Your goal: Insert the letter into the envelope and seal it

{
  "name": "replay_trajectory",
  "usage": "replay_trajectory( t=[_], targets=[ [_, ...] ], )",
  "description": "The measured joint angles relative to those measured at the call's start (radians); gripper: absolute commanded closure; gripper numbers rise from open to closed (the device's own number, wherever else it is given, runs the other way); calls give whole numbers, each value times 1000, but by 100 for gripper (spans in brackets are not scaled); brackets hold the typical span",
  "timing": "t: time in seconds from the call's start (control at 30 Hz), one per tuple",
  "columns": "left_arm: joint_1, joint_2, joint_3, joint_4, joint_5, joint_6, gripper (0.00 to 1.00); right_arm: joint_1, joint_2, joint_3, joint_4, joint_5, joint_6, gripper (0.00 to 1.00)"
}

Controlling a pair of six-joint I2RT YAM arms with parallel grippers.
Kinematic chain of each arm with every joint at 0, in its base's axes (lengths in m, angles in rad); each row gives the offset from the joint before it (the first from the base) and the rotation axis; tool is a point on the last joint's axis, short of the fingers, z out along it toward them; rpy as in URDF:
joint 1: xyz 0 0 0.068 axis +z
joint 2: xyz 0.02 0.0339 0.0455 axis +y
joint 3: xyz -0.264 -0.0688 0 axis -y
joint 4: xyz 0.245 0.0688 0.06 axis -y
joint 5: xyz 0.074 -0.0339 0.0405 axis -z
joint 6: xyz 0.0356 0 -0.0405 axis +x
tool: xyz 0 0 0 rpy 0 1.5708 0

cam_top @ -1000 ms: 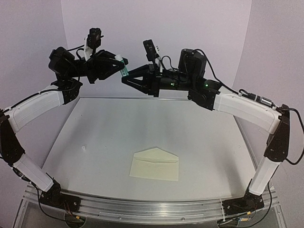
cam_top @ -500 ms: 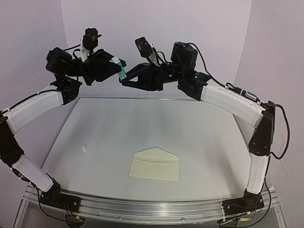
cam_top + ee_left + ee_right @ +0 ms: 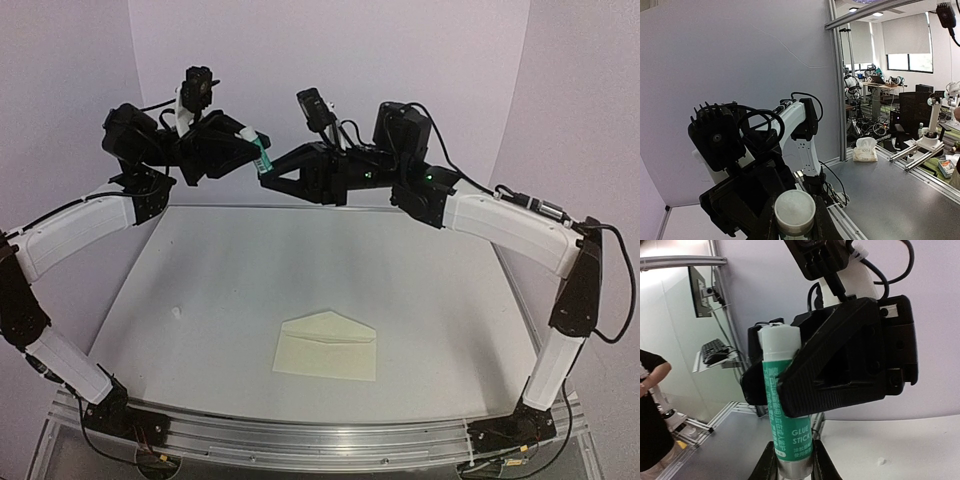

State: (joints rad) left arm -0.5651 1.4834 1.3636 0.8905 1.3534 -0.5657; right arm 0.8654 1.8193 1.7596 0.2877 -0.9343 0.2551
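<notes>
The cream envelope (image 3: 326,348) lies flat on the near middle of the table, its triangular flap open and pointing to the far side. The letter is hidden. High above the table's far edge a green glue stick (image 3: 261,153) with a white cap (image 3: 777,340) hangs between both grippers. My left gripper (image 3: 250,148) is shut on its upper body (image 3: 795,210), and its black finger (image 3: 840,365) crosses the tube. The right gripper (image 3: 270,170) is shut on the tube's grey lower end (image 3: 792,467). Both are far above the envelope.
The white table (image 3: 250,270) has a small speck (image 3: 176,311) at its left. A metal rail (image 3: 300,430) runs along the near edge between the arm bases. Purple walls close in the back and sides.
The right arm's elbow swung inward and back out. The glue stick stayed held between both grippers at nearly the same spot. The envelope has not moved.
</notes>
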Motion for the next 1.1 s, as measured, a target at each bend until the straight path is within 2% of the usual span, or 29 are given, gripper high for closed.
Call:
replay_trajectory(
  t=[0.13,0.3,0.33,0.4,0.43,0.47,0.5,0.53,0.67,0.77,0.83,0.97,1.03,1.1],
  targets=[
    [-9,-10,1,31,5,2,100,-13,95,137,15,-173,127,100],
    [-16,-16,3,64,10,18,100,-23,240,327,143,-376,353,100],
    [-19,-16,3,72,10,20,100,-25,259,353,163,-403,388,93],
    [-26,-16,4,83,9,26,100,-25,278,385,192,-435,438,70],
    [-29,-16,5,86,8,28,100,-25,281,387,202,-440,455,55],
    [-31,-16,6,87,10,32,100,-26,280,385,211,-433,467,31],
    [-31,-16,6,83,35,35,100,-28,273,366,220,-407,475,15],
    [-31,-16,6,78,55,38,100,-33,255,333,231,-375,474,12],
    [-13,-16,5,32,85,45,100,-80,112,70,244,-170,382,10],
    [13,-16,5,-13,67,53,100,-105,-18,-119,190,28,232,10],
    [25,-16,5,-38,43,54,100,-94,-87,-197,153,158,120,14],
    [29,-16,5,-75,-7,50,100,42,-199,-283,81,469,-159,23],
    [29,-16,5,-86,-23,49,100,130,-220,-286,72,585,-267,26],
    [28,-16,5,-98,-30,48,100,201,-228,-286,64,682,-357,33]
  ],
)
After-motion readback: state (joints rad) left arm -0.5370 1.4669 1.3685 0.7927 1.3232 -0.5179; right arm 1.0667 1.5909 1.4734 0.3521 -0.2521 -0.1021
